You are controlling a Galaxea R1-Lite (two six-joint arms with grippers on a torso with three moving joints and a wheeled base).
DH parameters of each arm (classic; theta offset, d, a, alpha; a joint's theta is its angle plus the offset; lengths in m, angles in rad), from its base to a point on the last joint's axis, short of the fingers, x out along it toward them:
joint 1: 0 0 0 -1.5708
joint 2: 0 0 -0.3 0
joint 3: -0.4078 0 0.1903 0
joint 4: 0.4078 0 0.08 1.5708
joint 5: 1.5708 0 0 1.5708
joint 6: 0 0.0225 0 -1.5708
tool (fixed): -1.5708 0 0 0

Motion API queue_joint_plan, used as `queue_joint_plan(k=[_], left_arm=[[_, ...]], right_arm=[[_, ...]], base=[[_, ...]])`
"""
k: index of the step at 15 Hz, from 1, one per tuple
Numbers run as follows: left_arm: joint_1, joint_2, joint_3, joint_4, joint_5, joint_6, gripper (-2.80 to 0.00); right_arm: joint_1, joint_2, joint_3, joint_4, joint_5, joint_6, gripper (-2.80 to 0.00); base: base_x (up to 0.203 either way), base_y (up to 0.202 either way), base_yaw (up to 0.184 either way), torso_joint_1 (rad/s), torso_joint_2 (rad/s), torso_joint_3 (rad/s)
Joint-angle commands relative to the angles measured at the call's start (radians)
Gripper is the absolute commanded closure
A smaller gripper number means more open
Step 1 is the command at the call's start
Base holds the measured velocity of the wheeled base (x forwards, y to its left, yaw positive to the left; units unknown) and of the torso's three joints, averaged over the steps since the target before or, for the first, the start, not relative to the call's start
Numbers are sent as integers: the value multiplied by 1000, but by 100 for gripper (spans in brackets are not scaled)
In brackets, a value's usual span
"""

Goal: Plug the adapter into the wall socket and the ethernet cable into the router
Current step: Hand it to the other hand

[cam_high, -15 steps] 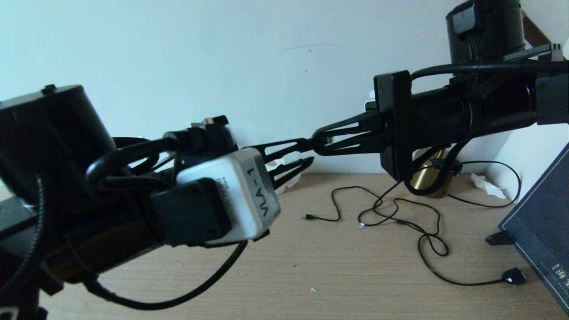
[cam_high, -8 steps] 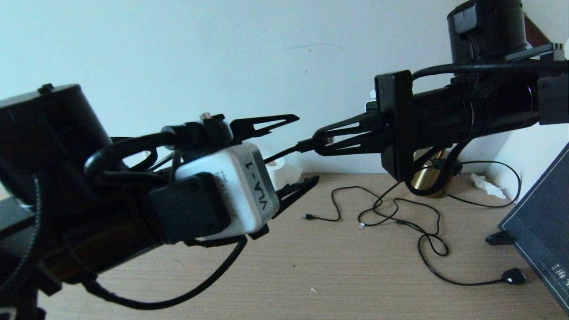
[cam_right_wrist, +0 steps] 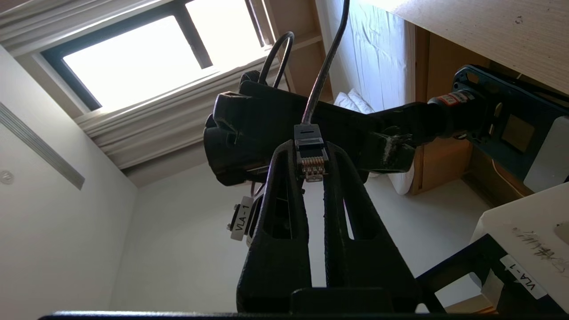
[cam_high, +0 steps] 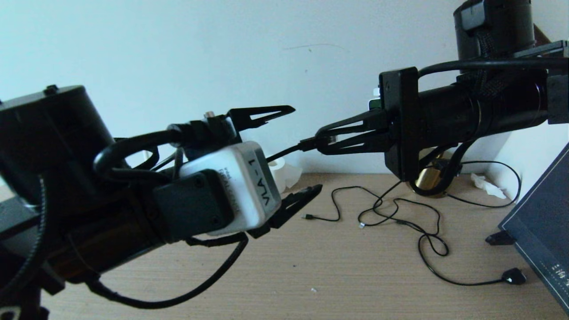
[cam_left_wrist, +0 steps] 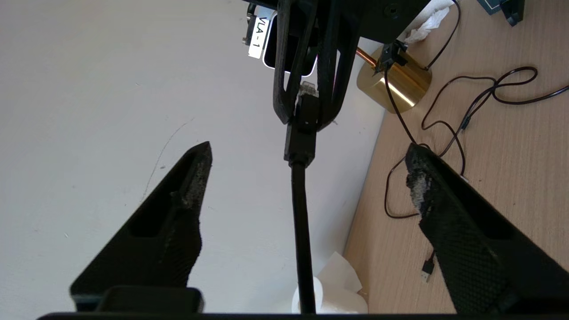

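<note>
My right gripper (cam_high: 321, 141) is raised above the table and shut on the ethernet cable's clear plug (cam_right_wrist: 312, 162), whose gold contacts face the wrist camera. The black ethernet cable (cam_left_wrist: 301, 222) runs from the boot back between the fingers of my left gripper (cam_left_wrist: 309, 149). That gripper is wide open, and neither finger touches the cable. The two grippers point at each other, tips nearly meeting, in front of the pale wall. The adapter, wall socket and router are out of view.
On the wooden table (cam_high: 333, 266) lie thin black cables (cam_high: 400, 218) with small USB plugs. A tissue roll (cam_high: 281, 171) and a brass cylinder (cam_high: 429, 182) stand by the wall. A dark panel (cam_high: 542, 226) leans at the right edge.
My left gripper's fingers have spread wide apart, letting go of the cable near the plug. The right gripper has kept its hold.
</note>
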Motion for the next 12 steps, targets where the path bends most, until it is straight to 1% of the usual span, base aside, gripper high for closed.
queue_joint_plan(k=[1,12], left_arm=[[0,3,1,-5,-1,6,0],[-2,20,-10,-5,-1,6,0]], right_arm=[[1,-1,-1,1,6,8,0],[5,6,2,1,6,6,0]], base=[[0,0,0,0,0,0],[0,0,0,0,0,0]])
